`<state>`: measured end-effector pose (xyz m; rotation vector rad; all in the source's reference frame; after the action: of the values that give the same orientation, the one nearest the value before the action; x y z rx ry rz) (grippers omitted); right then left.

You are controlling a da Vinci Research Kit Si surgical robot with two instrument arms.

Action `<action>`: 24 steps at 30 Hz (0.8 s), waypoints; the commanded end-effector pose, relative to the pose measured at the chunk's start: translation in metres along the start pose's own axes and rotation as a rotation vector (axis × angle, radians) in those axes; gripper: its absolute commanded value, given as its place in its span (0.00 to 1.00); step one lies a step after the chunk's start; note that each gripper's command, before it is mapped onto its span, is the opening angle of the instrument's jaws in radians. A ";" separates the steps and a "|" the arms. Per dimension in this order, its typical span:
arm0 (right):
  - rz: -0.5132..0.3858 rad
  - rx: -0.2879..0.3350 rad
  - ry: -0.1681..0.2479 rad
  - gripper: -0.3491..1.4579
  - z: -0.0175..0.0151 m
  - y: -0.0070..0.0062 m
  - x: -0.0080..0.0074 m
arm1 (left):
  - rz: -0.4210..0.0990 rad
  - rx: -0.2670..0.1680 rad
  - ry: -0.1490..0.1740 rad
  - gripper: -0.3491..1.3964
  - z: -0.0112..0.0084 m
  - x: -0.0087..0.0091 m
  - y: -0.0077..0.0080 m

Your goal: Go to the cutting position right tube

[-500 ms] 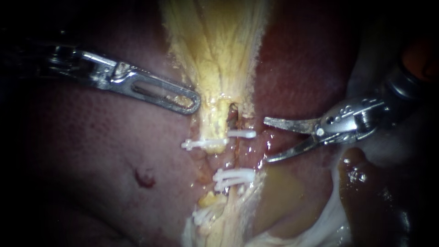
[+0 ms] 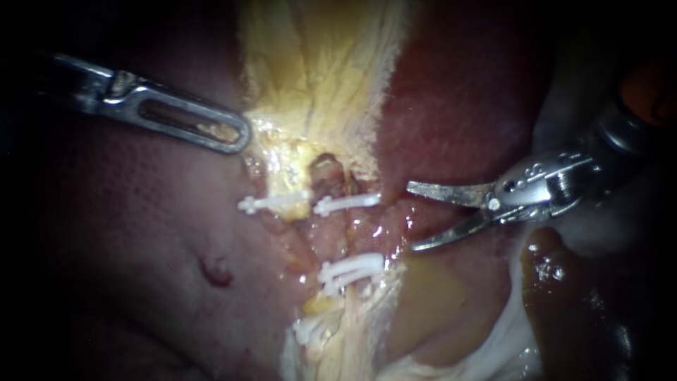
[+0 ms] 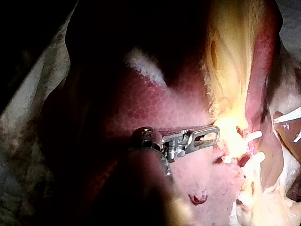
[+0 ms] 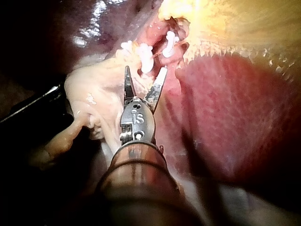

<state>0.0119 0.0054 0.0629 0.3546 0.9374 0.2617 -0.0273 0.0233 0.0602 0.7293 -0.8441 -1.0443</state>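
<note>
Two tubes run down from the yellow gallbladder [image 2: 317, 63] and carry white clips. The right tube [image 2: 352, 236] shows bare between its upper clip [image 2: 345, 203] and its lower clips [image 2: 351, 271]. My right instrument [image 2: 410, 217] has two blades that stand open just right of that stretch, without touching it. In the right wrist view its blades [image 4: 145, 73] point at a clip [image 4: 146, 63] ahead of them. My left instrument [image 2: 240, 137] is shut on the yellow tissue at the gallbladder's base and holds it to the left. The left wrist view shows its slotted jaws [image 3: 209, 136] at that tissue.
Dark red liver [image 2: 141, 233] lies on both sides of the tubes, with a small raw spot [image 2: 215, 274] at lower left. The left tube bears a clip [image 2: 271, 204] too. More clips [image 2: 310, 330] sit lower down. Pale tissue and fluid [image 2: 437, 310] pool under the right instrument.
My left instrument has moved left and slightly up, drawing the yellow tissue and the upper clips leftward and baring more of the right tube. The right instrument has held still.
</note>
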 end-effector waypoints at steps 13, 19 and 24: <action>0.035 0.167 -0.027 0.98 0.0045 -0.0019 -0.0032 | -0.003 -0.003 -0.006 0.00 0.0002 0.0001 -0.0007; 0.076 0.188 -0.053 0.97 0.0072 -0.0013 -0.0049 | -0.004 -0.002 -0.009 0.00 0.0003 0.0001 -0.0010; 0.110 0.207 -0.059 0.97 0.0086 0.0000 -0.0058 | -0.004 -0.003 -0.010 0.00 0.0003 0.0001 -0.0011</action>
<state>0.0160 0.0019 0.0722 0.6086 0.8905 0.2543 -0.0280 0.0228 0.0595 0.7243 -0.8500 -1.0532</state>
